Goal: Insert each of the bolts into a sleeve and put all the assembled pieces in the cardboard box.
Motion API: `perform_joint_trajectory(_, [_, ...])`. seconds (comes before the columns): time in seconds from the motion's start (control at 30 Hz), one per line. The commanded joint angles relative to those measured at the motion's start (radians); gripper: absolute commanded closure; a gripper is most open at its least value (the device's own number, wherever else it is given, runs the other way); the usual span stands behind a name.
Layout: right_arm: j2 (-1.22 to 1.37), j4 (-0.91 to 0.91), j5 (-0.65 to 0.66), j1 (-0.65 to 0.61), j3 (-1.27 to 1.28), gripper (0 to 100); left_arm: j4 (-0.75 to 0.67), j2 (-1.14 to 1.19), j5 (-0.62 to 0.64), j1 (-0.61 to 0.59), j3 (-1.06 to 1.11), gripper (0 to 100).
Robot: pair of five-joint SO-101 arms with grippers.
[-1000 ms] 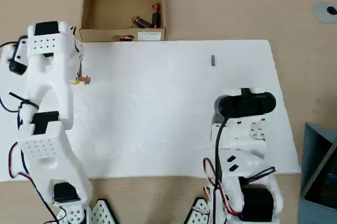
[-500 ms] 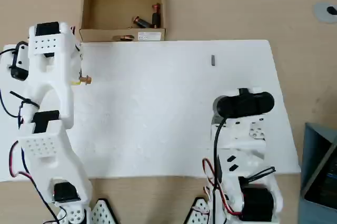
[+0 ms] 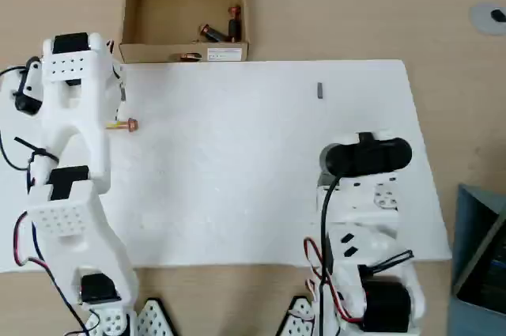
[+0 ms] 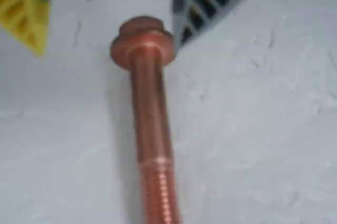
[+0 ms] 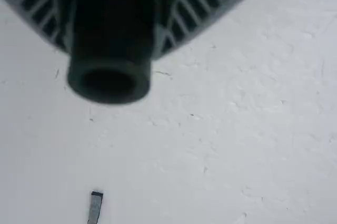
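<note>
Since a second earlier the bolt [image 3: 126,124] had slipped slightly out from beside the left arm [image 3: 75,107], so that more of its shaft showed. It lay flat on the white sheet [image 3: 261,162] covering the desk [image 3: 356,28], its head pointing away from the arm. The left claw [image 4: 108,42] stood open, its fingers wide apart on either side of the bolt's [image 4: 150,129] head and not clamping it. The right claw [image 5: 113,47] was closed on a dark sleeve [image 5: 108,81], held well above the sheet under the right arm [image 3: 364,194]. A small dark strip [image 3: 320,90] lay farther out. Assembled pieces [image 3: 221,29] lay in the cardboard box [image 3: 142,12] at the desk's far side.
</note>
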Motion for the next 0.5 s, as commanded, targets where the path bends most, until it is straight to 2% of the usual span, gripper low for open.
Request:
perform_joint_trajectory(0.0, [-0.021,0.000,0.008,0.012,-0.039,98.9,0.048,-0.027,-0.173,-0.018,-0.117,96])
perform_joint_trajectory(0.1, [-0.021,0.000,0.008,0.012,-0.039,98.9,0.158,-0.025,-0.391,-0.021,-0.264,99])
perform_joint_trajectory(0.2, [-0.021,0.000,0.008,0.012,-0.038,98.9,0.229,-0.024,-0.551,-0.031,-0.390,100])
perform_joint_trajectory(0.3, [-0.021,0.000,0.006,0.012,-0.036,98.9,0.239,-0.025,-0.723,-0.060,-0.457,100])
perform_joint_trajectory(0.47, [-0.021,0.000,0.006,0.012,-0.036,98.9,0.239,-0.016,-1.120,-0.083,-0.477,100])
